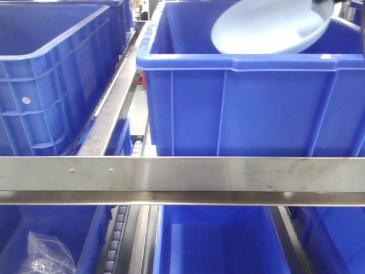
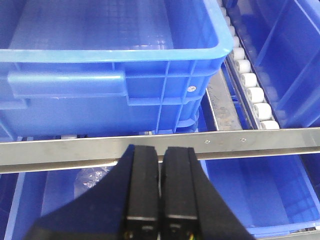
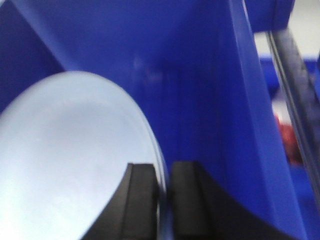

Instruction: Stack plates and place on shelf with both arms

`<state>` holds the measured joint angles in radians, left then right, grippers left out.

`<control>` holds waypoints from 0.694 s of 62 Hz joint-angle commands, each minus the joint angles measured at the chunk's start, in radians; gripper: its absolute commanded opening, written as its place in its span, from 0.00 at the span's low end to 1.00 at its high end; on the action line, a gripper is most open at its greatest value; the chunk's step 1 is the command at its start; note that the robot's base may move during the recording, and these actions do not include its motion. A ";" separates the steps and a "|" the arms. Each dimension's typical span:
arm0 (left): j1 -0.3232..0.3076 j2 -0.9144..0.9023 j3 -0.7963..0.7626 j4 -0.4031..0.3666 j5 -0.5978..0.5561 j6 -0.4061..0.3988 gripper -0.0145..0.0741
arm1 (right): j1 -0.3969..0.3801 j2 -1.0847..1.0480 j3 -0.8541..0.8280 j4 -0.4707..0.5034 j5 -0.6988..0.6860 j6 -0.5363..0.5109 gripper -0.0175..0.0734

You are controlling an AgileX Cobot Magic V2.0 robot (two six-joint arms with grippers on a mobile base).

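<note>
Plate [image 3: 65, 165], pale, glossy, round, is held tilted over blue crate [image 1: 251, 103], rim clamped between right gripper [image 3: 162, 200] fingers, near crate's right wall. Open room is seen left of plate inside crate. Left gripper [image 2: 160, 185] is closed, empty, poised above brushed steel shelf [image 2: 260, 139] rail; white rollers [image 2: 252, 90] are seen beyond.

A plate [image 1: 272, 25] tilts inside the right-hand crate [image 1: 251, 108], its rim clamped by the right gripper [image 3: 162, 200]; another crate [image 1: 48, 74] stands left; the shelf's front rail [image 1: 182, 174] runs before both; lower crates [image 1: 211, 240] sit beneath.
</note>
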<state>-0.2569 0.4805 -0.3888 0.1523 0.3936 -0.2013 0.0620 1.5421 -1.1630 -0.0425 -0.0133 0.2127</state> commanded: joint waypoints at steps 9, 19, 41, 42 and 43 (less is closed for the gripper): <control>0.001 0.008 -0.031 0.003 -0.076 -0.010 0.27 | 0.000 -0.050 -0.042 -0.005 -0.122 -0.003 0.72; 0.001 0.008 -0.031 0.003 -0.076 -0.010 0.27 | 0.000 -0.074 -0.042 -0.005 -0.045 -0.003 0.72; 0.001 0.008 -0.031 0.003 -0.076 -0.010 0.27 | 0.000 -0.253 0.035 -0.005 0.111 -0.003 0.71; 0.001 0.008 -0.031 0.003 -0.076 -0.010 0.27 | 0.000 -0.271 0.047 -0.005 0.109 -0.003 0.71; 0.001 0.008 -0.031 0.003 -0.076 -0.010 0.27 | 0.000 -0.284 0.066 -0.005 0.104 -0.003 0.70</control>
<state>-0.2569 0.4805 -0.3888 0.1523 0.3936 -0.2013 0.0620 1.3546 -1.1185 -0.0425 0.1543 0.2127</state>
